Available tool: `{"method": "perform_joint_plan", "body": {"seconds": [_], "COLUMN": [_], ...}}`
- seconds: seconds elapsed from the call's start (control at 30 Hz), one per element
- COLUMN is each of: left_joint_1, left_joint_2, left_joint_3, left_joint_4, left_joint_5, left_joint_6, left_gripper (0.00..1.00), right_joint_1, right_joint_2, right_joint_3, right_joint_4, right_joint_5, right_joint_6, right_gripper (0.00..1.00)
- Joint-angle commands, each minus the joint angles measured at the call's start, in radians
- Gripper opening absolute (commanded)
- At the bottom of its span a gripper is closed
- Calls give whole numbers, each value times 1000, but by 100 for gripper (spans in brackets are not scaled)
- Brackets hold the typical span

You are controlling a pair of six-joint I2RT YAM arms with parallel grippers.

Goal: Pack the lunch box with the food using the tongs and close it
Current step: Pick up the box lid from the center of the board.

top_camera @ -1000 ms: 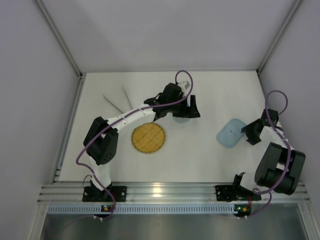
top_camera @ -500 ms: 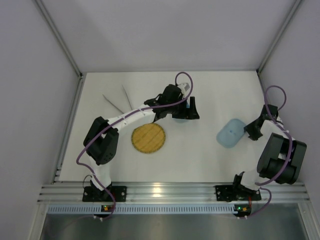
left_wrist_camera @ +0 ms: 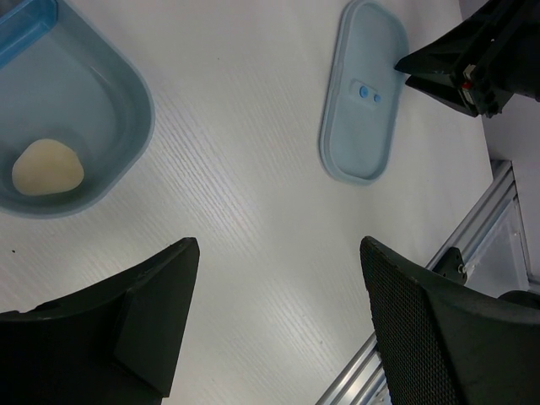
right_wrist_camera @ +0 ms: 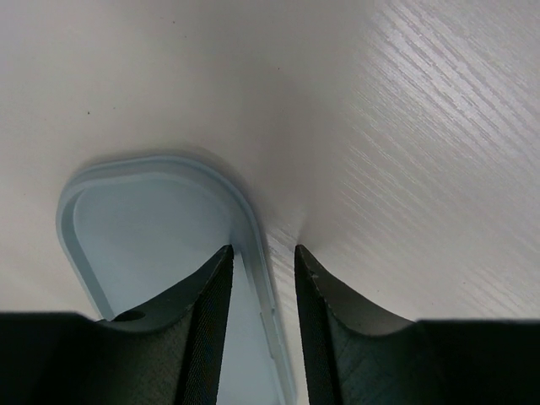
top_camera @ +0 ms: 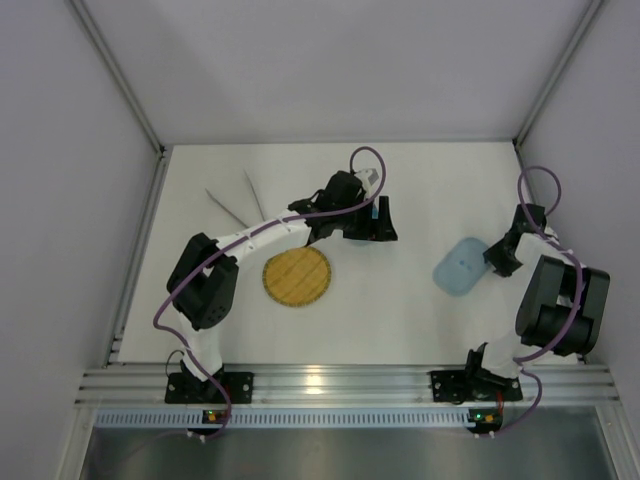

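Observation:
The light-blue lunch box (left_wrist_camera: 101, 80) lies open at the upper left of the left wrist view, with one white piece of food (left_wrist_camera: 47, 166) inside. My left gripper (left_wrist_camera: 278, 253) hovers open beside it, holding nothing. In the top view the box is mostly hidden under that gripper (top_camera: 380, 222). The box's lid (top_camera: 458, 266) lies flat on the table to the right. My right gripper (right_wrist_camera: 262, 249) is down at the lid's right edge with its jaws narrowed astride the rim (right_wrist_camera: 251, 228). One finger is inside the lid and one is outside, with a small gap left. The tongs (top_camera: 236, 204) lie at the back left, untouched.
A round yellow plate (top_camera: 296, 277) sits in front of the left forearm. The aluminium rail (top_camera: 340, 382) runs along the near table edge. White walls close in the table on the left, back and right.
My right gripper shifted a little toward the far side along the lid's right edge, and its jaws narrowed around the rim. The lid and the left arm stayed put.

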Motion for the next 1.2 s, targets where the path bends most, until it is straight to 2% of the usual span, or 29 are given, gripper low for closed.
{"method": "perform_joint_plan", "body": {"seconds": [0.0,0.17,0.23,0.4,0.5,0.73,0.9,1.17], "left_joint_1": [-4,-4,-4,-4,-4,-4,-4,-4], "left_joint_2": [-18,-15,-12,-12,-11,-21,-29,-43], "left_joint_3": [-8,-7,-8,-11,-14,-36,-49,-66], "left_joint_4": [42,43,42,40,39,34,40,60], "left_joint_5": [16,19,22,24,33,41,61,108], "left_joint_6": [20,19,17,17,15,18,11,-8], "left_gripper": [82,82,82,82,82,82,82,82], "right_joint_1": [11,14,17,29,33,45,57,85], "right_joint_2": [3,4,15,32,37,6,-31,-74], "right_joint_3": [25,24,27,24,19,4,-22,-15], "right_joint_4": [29,34,34,40,46,77,138,175], "right_joint_5": [31,31,27,30,22,-64,-215,-306], "right_joint_6": [-4,-9,-8,-8,-8,-18,-27,-57], "right_gripper": [35,32,21,11,0,0,0,0]}}
